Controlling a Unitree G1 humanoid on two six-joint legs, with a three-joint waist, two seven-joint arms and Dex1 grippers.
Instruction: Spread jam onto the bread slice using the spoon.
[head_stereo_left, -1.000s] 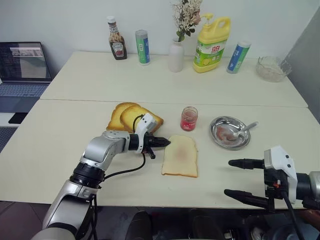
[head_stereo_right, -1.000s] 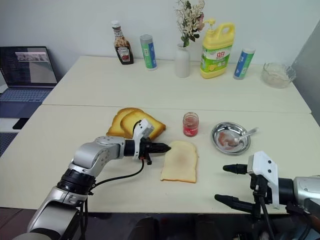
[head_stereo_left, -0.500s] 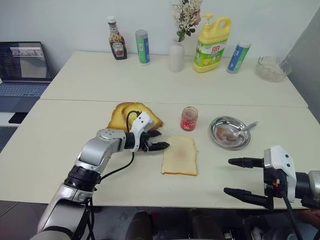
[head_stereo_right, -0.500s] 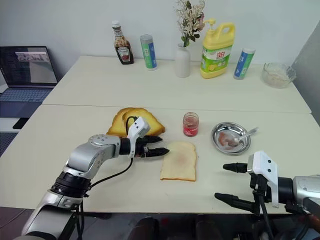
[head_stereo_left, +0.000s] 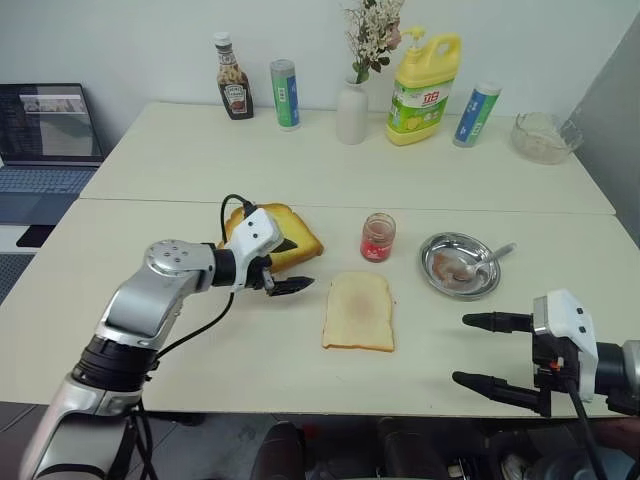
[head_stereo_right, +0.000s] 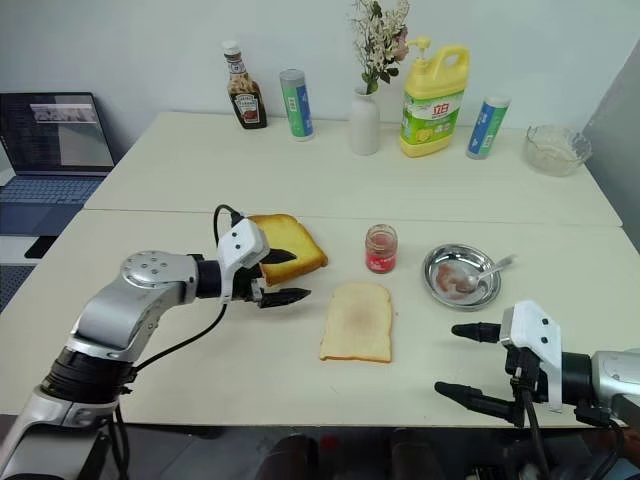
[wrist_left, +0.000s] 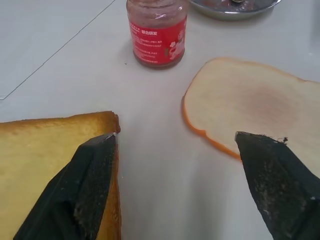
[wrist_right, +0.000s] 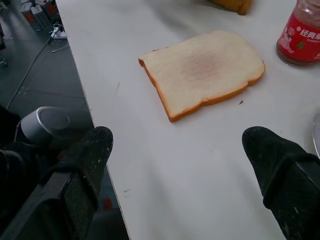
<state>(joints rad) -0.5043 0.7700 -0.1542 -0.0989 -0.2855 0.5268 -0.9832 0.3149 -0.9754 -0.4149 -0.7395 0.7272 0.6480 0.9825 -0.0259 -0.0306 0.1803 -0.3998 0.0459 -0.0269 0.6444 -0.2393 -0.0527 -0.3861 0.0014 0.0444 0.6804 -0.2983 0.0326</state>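
Note:
The pale bread slice (head_stereo_left: 360, 311) lies flat at the table's middle front, with a faint pinkish smear of jam at its centre (wrist_right: 202, 62). Behind it stands the small jam jar (head_stereo_left: 378, 237). To the right, the spoon (head_stereo_left: 487, 261) rests in a round steel dish (head_stereo_left: 444, 283) that has a pink smear inside. My left gripper (head_stereo_left: 303, 264) hovers open and empty left of the bread, one finger over the toasted slice (wrist_left: 50, 160). My right gripper (head_stereo_left: 460, 349) is open and empty at the front right edge, right of the bread.
The golden toast (head_stereo_left: 288, 236) lies left of the jar. Along the far edge stand a ketchup bottle (head_stereo_left: 234, 90), two cans (head_stereo_left: 285, 94), a vase (head_stereo_left: 351, 112), a yellow detergent bottle (head_stereo_left: 424, 88) and a glass bowl (head_stereo_left: 545, 137). A laptop (head_stereo_left: 45, 135) sits off to the left.
My left gripper went from shut to open, rolled, and drew back up and to the left, away from the bread slice's edge. The right gripper stayed put.

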